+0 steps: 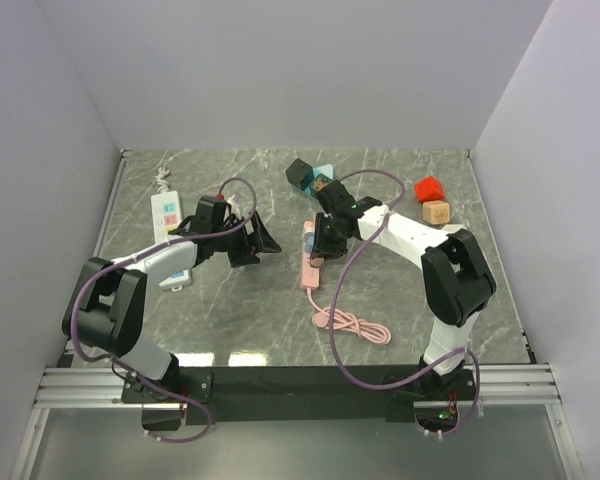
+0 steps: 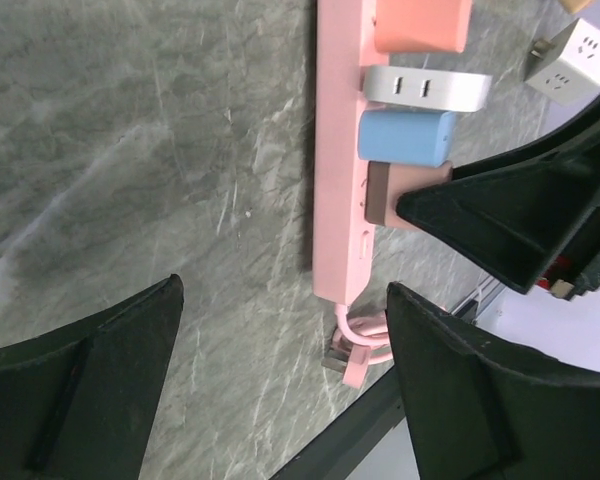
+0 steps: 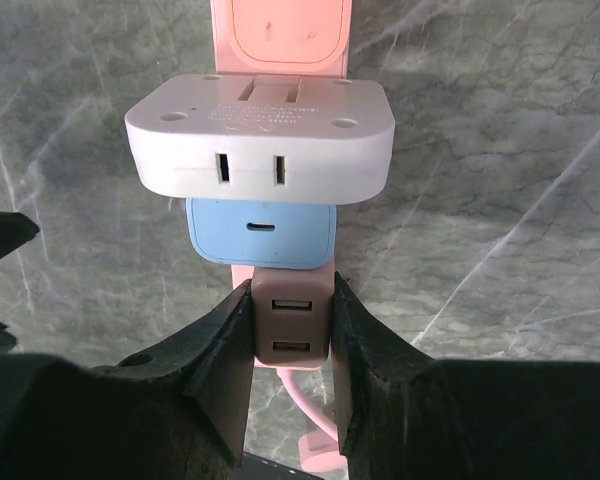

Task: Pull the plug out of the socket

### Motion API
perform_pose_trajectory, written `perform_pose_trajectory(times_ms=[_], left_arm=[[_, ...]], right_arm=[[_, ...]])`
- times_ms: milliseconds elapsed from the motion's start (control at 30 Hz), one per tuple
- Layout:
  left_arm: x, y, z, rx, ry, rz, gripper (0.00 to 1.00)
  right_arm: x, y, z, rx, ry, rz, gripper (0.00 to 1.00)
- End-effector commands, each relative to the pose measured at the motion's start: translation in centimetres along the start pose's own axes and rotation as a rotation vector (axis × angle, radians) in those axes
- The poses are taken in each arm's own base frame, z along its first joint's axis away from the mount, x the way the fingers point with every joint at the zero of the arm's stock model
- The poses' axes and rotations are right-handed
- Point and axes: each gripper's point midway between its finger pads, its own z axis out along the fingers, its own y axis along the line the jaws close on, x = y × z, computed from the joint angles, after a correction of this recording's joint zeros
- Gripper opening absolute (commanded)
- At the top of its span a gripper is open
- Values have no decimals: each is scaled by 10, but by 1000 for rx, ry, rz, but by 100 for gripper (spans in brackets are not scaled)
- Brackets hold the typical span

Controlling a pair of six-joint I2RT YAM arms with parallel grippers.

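Right hand (image 3: 290, 300) pinches the brown USB charger plug (image 3: 292, 330), one finger flat on each side face. The plug is seated in the pink power strip (image 2: 335, 150), in the last socket at the cable end. It has two USB ports facing up.

Next along the strip sits a blue charger (image 3: 262, 232) touching the brown one, then a wide white adapter (image 3: 260, 135), then a salmon adapter (image 2: 420, 25).

Left hand (image 2: 285, 290) is spread wide and holds nothing. It hangs over bare tabletop (image 2: 130, 150) just beside the strip's cable end, at 9 o'clock from the right hand in the top view.

The strip lies near the tabletop centre, and its pink cable (image 1: 355, 325) coils at 5 o'clock from it.

Further out:
- A white power strip (image 1: 166, 215) lies at 9 o'clock, near the left edge.
- A red block (image 1: 429, 188) sits at 2 o'clock with a tan block (image 1: 436, 211) touching it on the near side.
- A white cube adapter (image 2: 572, 50) shows in the left wrist view, apart from the strip.
- A black and a teal item (image 1: 310, 175) sit at 12 o'clock. I can't tell what they are.
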Motion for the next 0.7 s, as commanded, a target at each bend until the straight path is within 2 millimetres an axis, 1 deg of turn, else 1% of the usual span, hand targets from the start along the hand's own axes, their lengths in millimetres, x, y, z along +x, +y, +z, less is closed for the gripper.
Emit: perform_pose_trajectory(times_ms=[0, 33, 67, 133, 167, 267, 300, 333, 367, 400, 433, 467, 500, 667], left_arm=[[-3, -13, 3, 43, -2, 31, 89], [-3, -13, 3, 44, -4, 32, 90], [-4, -15, 3, 46, -7, 32, 91], [-3, -16, 4, 50, -4, 34, 92], [-4, -17, 5, 50, -6, 35, 92], [-3, -19, 6, 46, -6, 42, 93], [-3, -20, 7, 46, -8, 44, 94], [-2, -21, 8, 47, -6, 47, 94], [-2, -23, 9, 47, -6, 49, 94], [0, -23, 11, 43, -3, 52, 94], [1, -24, 12, 44, 1, 56, 94], [1, -26, 13, 45, 0, 58, 94], [2, -26, 16, 38, -3, 64, 94], [5, -34, 27, 47, 11, 78, 95]], right_arm=[[-10, 18, -9, -48, -28, -11, 17], [-12, 19, -11, -50, -35, -15, 21], [-12, 17, -12, -39, -36, -17, 35], [-16, 17, -17, -33, -53, -23, 47], [-16, 15, -18, -21, -56, -26, 56], [-21, 15, -29, -11, -79, -27, 66], [-23, 15, -32, -5, -90, -29, 72], [-27, 17, -39, -11, -109, -29, 75], [-28, 15, -43, 0, -114, -27, 77], [-33, 15, -50, 2, -137, -26, 84], [-34, 15, -53, 2, -146, -25, 88], [-35, 13, -56, 10, -148, -24, 89], [-38, 15, -63, 2, -160, -21, 89], [-53, 0, -74, 59, -208, -12, 91]])
